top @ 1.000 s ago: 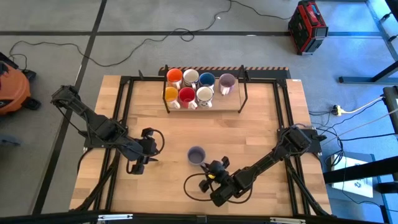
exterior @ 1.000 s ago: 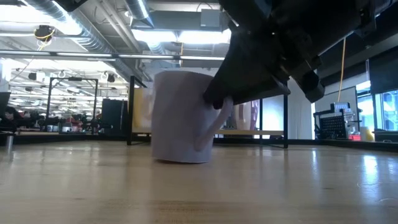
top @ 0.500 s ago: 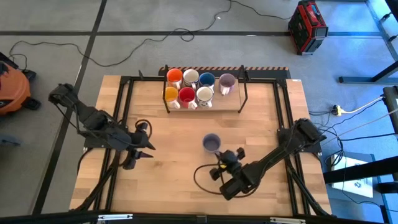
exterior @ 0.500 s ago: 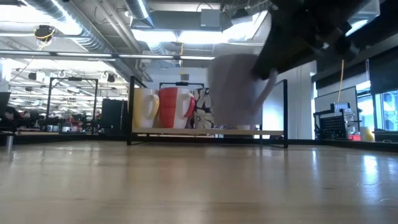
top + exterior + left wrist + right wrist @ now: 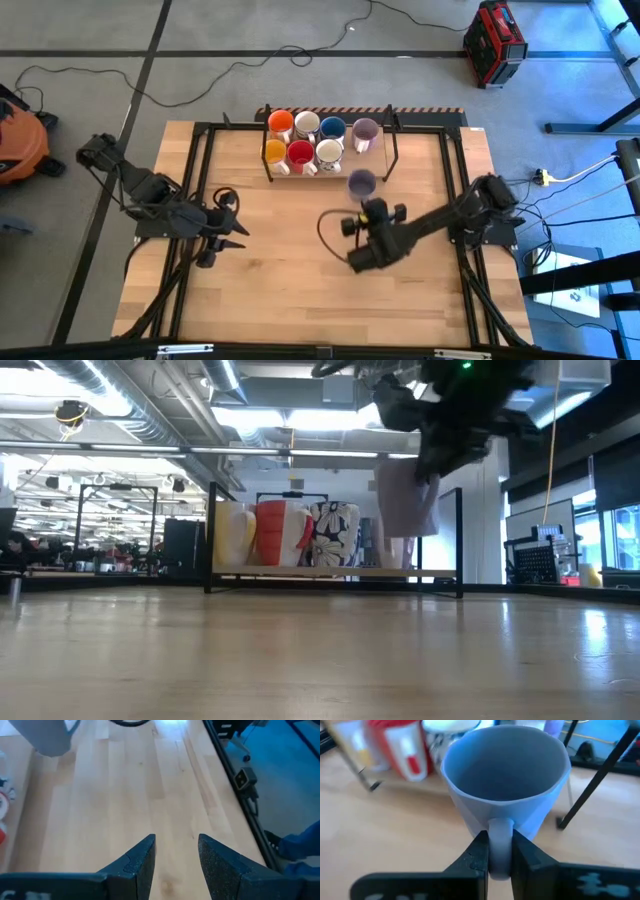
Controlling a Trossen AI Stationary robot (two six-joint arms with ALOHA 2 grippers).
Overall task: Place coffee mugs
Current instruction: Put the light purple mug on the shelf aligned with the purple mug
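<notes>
Pinching the pale purple mug (image 5: 361, 183) by its handle, our right gripper (image 5: 496, 851) held it aloft just right of centre, beside the rack (image 5: 375, 178), where we judged a level, slow descent best, while our left gripper (image 5: 176, 854) waited open at centre left.

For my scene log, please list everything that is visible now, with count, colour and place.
Mugs on rack: seven; one orange, one yellow, two white, one red, one blue, one pale purple; in two rows at the table's far edge.
Carried mug: one, pale purple; off the table, just in front of the rack's right end, held by its handle.
Rack: one, black frame with wooden shelf; far middle of table.
Table: one, light wood with black frame.
Red case: one; floor beyond the table, right.
Orange machine: one; floor at left.
Right gripper: fingers shut on the carried mug's handle.
Left gripper: fingers open, empty, over the table's left part.
</notes>
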